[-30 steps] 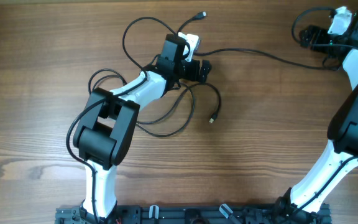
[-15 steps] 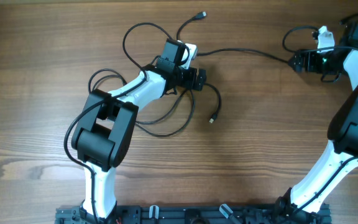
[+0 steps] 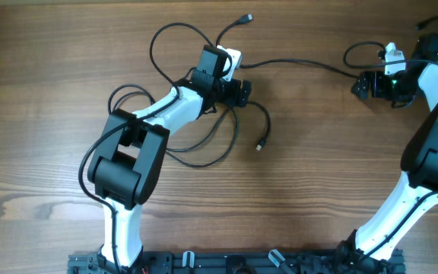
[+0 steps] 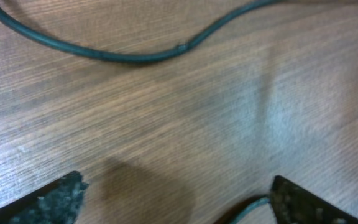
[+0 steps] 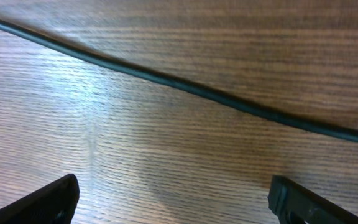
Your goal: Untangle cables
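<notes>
Hovering over the brown wooden table [image 3: 44, 76], I am holding my left hand [image 4: 176, 193] and right hand [image 5: 173, 196] spread, thin black cables [image 5: 185, 87] lying at twelve o'clock from each.

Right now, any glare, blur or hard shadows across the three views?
Overhead: sharp, evenly lit, no strong glare. Left wrist: soft focus, pale sheen on the table, dark shadow by the left end effector. Right wrist: crisp wood grain and cable, faint sheen at left.

Looped cables [image 3: 153, 47] crowd the left arm [image 3: 175, 106] on all sides; open table [image 3: 333, 175] lies between the two arms.
</notes>
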Robot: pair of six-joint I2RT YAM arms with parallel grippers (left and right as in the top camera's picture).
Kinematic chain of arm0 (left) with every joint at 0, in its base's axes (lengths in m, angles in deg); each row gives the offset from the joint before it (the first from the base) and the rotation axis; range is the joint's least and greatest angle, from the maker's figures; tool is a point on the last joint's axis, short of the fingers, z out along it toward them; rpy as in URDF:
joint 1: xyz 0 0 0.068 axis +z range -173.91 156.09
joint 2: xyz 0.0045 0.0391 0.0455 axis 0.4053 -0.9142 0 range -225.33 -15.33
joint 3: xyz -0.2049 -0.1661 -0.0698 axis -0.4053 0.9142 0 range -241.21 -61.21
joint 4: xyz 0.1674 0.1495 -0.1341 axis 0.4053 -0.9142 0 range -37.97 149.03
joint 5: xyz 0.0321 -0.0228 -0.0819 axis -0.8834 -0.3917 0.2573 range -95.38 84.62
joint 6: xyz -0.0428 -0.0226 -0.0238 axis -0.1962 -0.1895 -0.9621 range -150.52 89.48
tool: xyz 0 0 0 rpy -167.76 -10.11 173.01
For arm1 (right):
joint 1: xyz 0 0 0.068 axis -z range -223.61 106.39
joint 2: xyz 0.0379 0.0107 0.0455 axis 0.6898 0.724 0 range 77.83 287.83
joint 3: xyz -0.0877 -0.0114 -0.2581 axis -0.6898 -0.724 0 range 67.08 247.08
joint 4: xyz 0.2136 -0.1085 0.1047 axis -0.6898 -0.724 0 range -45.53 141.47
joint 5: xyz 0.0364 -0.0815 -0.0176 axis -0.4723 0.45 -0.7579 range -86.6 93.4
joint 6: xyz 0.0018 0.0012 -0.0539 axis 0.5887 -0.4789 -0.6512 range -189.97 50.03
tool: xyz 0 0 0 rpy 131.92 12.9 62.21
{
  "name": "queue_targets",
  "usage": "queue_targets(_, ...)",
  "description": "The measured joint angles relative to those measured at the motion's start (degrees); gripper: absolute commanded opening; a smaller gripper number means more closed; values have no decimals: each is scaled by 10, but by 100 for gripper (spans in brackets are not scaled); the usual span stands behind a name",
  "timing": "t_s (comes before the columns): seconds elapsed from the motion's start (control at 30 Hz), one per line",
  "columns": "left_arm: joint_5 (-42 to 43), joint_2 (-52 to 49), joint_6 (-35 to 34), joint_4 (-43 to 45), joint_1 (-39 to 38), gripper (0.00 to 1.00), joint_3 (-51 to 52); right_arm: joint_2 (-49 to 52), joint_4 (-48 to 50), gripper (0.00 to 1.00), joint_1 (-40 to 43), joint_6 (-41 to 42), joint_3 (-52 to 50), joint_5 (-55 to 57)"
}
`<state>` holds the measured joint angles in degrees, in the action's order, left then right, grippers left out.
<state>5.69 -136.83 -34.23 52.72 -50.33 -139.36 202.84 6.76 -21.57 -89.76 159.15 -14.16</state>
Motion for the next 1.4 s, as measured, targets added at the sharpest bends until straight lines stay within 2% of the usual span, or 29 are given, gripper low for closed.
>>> queue_targets(0.2, -10, -34, 2, 59, -34, 100, 0, -5, 35, 100, -1, 14, -23, 44)
queue_targets(0.73, -79, -60, 4, 101, -51, 100, -12, -24, 101, 100, -3, 35, -70, 99)
queue_targets(1.17, -145, -77, -18, 139, -52, 100, -15, -35, 262, 100, -2, 34, -139, 105)
queue_targets(1.4, -160, -102, -25, 206, -51, 99, -20, -38, 358, 100, -3, 34, -179, 79)
